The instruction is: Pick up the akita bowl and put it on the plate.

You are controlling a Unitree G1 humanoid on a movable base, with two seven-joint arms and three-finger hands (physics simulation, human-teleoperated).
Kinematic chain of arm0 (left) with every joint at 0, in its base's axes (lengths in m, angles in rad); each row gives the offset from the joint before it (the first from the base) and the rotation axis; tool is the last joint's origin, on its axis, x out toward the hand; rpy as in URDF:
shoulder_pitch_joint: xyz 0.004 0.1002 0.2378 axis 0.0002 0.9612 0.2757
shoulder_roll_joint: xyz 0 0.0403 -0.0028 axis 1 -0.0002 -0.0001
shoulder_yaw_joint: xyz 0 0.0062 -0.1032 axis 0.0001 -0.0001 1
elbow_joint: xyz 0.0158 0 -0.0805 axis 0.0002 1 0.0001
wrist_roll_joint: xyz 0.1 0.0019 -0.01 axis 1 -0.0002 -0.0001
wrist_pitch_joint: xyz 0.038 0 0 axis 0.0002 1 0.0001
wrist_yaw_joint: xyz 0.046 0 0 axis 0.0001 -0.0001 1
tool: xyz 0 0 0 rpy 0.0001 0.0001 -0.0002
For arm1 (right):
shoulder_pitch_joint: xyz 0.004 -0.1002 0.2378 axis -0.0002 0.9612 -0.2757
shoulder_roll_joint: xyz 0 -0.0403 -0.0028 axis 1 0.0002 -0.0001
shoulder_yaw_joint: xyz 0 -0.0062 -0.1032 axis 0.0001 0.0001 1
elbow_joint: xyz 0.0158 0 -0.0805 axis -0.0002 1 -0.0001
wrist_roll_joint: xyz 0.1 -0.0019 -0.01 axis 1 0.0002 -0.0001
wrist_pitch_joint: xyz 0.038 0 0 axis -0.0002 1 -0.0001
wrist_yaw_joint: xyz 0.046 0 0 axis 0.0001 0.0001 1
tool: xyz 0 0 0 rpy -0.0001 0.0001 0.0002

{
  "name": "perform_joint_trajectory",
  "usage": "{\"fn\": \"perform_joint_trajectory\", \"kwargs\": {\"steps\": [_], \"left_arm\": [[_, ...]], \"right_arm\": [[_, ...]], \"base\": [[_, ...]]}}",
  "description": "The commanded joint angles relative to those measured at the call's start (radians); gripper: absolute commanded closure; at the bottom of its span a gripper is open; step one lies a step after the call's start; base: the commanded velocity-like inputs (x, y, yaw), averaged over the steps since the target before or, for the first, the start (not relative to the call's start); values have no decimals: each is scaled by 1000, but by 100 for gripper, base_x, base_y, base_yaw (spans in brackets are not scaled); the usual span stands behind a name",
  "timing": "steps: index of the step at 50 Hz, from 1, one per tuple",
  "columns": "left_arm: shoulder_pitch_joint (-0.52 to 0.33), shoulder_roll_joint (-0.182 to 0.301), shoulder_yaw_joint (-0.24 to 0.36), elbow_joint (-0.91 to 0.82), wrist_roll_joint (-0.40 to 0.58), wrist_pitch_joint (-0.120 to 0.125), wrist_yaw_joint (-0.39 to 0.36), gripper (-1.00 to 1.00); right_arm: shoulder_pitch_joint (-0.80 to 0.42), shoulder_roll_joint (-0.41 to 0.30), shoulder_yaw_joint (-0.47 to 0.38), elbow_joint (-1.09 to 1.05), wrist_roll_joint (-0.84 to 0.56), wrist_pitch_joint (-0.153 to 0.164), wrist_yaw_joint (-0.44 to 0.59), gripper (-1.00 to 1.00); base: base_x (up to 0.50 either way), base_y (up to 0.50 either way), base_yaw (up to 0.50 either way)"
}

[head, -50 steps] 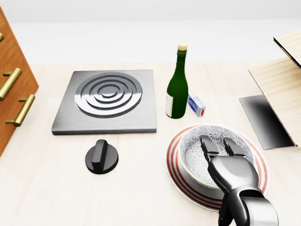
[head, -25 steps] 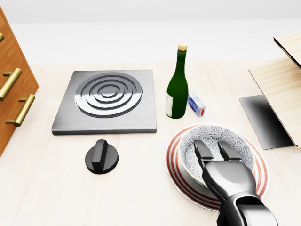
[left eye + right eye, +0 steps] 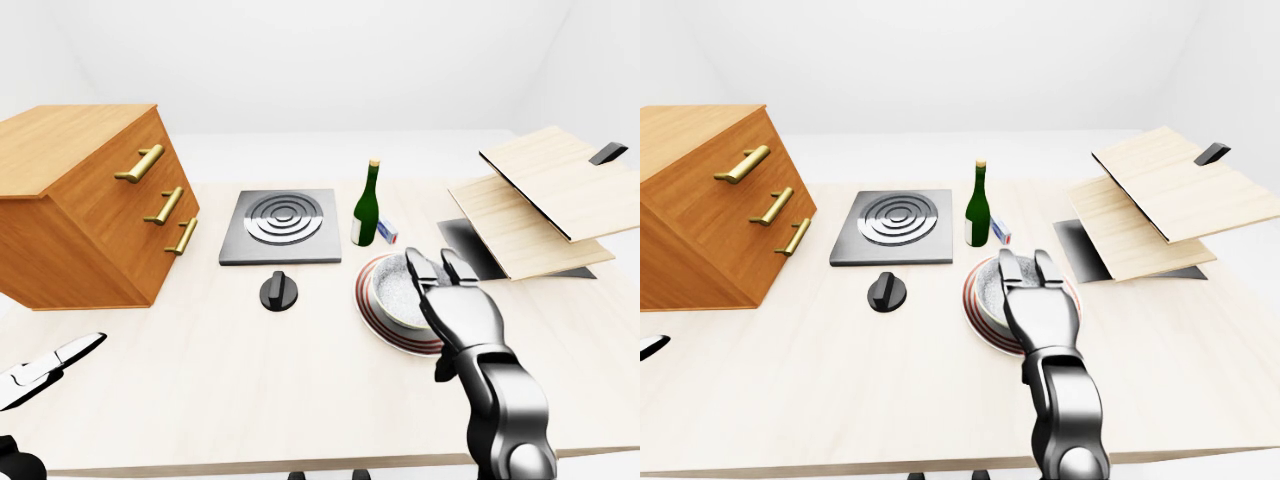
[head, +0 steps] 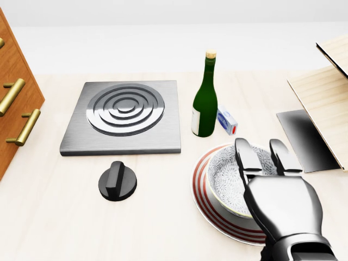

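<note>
The akita bowl [image 4: 224,175], white with a fine grey pattern inside, sits upright on the red-ringed plate [image 4: 203,202] at the lower right of the head view. My right hand [image 4: 264,148] hovers over the bowl's right half. Its fingers [image 4: 247,159] are stretched out straight and hold nothing, and the palm hides the bowl's right side. Only a pale sliver of my left hand [image 3: 52,364] shows, low at the left edge of the left-eye view and far from the bowl. Its finger pose is unclear.
A green wine bottle [image 4: 205,101] and a small white box [image 4: 227,121] stand just above the plate. A steel burner plate [image 4: 125,117] and a black knob [image 4: 117,181] lie to the left. A wooden drawer cabinet [image 3: 90,205] is far left, and tilted wooden boards [image 3: 540,195] over a dark tray [image 4: 304,138] are at the right.
My right hand has risen off the bowl toward the camera and drifted slightly right, its fingers straightening. The bowl stays put on the plate.
</note>
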Motion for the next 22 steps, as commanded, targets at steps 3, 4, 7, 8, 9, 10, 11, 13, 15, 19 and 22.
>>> {"fn": "perform_joint_trajectory", "kwargs": {"steps": [3, 4, 7, 8, 9, 10, 11, 13, 15, 19, 22], "left_arm": [[-1, -1, -4, 5, 3, 0, 1, -100], [-1, -1, -4, 4, 4, 0, 2, -100], [-1, 0, -5, 2, 3, 0, 3, -100], [-1, 0, -5, 2, 3, 0, 3, -100], [-1, 1, -4, 1, 2, 0, 3, -100], [-1, 1, -3, -2, 1, 0, 3, -100], [-1, 1, -3, -2, 1, 0, 3, -100], [-1, 1, -3, -3, 1, 0, 3, -100], [-2, 1, -3, 2, 2, 0, 1, -100], [-1, 2, 0, -2, -1, 0, 1, -100], [-2, 2, -1, 3, -1, 0, 0, -100]], "right_arm": [[30, 33, 14, -190, -64, 0, 0, -100], [35, 39, 22, -210, -69, 0, 0, -100], [55, 59, 52, -281, -78, 0, 0, -100], [76, 77, 79, -323, -81, 0, 0, -100], [91, 84, 99, -357, -87, 0, 0, -100], [115, 126, 170, -376, -87, 0, 0, -100], [115, 115, 188, -381, -93, 0, 0, -100], [95, 89, 262, -383, -155, 0, 0, -100], [55, 72, 427, -383, -261, 0, 0, -100], [39, 12, 692, -382, -397, 0, 0, -100], [198, 210, 777, -383, -397, 0, 0, -100]], "base": [[0, 0, 0], [0, 0, 0], [0, 0, 0], [0, 0, 0], [0, 0, 0], [0, 0, 0], [0, 0, 0], [0, 0, 0], [0, 0, 0], [0, 0, 0], [0, 0, 0]]}}
